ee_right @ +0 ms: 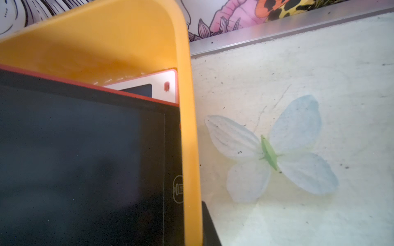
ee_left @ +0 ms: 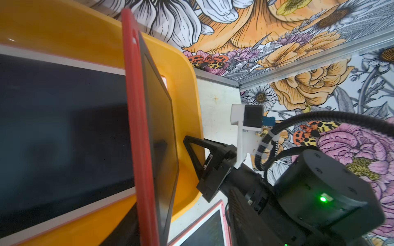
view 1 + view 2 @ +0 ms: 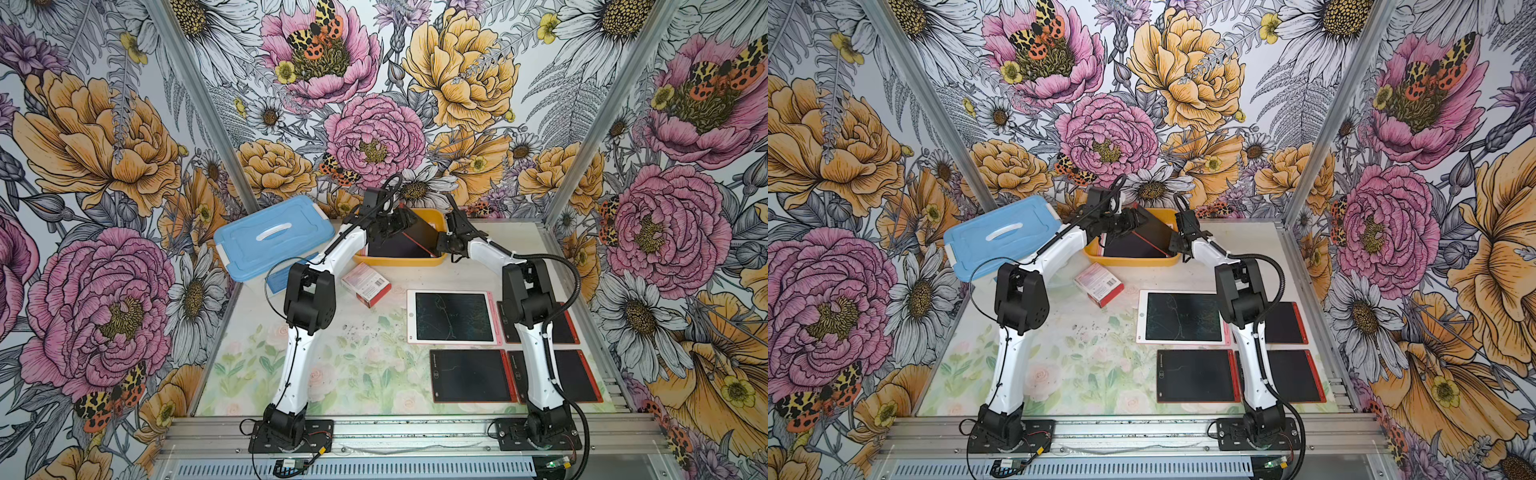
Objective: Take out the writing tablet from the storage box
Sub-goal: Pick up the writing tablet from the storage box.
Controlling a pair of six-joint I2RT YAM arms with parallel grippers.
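Note:
The yellow storage box [image 3: 399, 262] [image 3: 1133, 262] stands at the back middle of the table. A red-framed writing tablet [image 3: 415, 232] [image 2: 157, 119] stands steeply tilted in it, its high edge at my left gripper [image 3: 399, 222] [image 3: 1133, 218], which is closing on that edge. Under it a white-framed tablet [image 2: 64, 127] [image 1: 162, 83] lies flat in the box. My right gripper [image 3: 441, 245] [image 2: 188, 141] is shut on the box's right rim [image 1: 187, 127], with one black finger [image 1: 210, 225] outside the wall. The inner finger is hidden.
A translucent box with a blue lid [image 3: 270, 241] sits left of the storage box, and a red-and-white carton [image 3: 365, 286] lies in front of it. On the table's right lie a white-framed tablet [image 3: 453, 318] and three red-framed ones [image 3: 471, 376], partly under my right arm.

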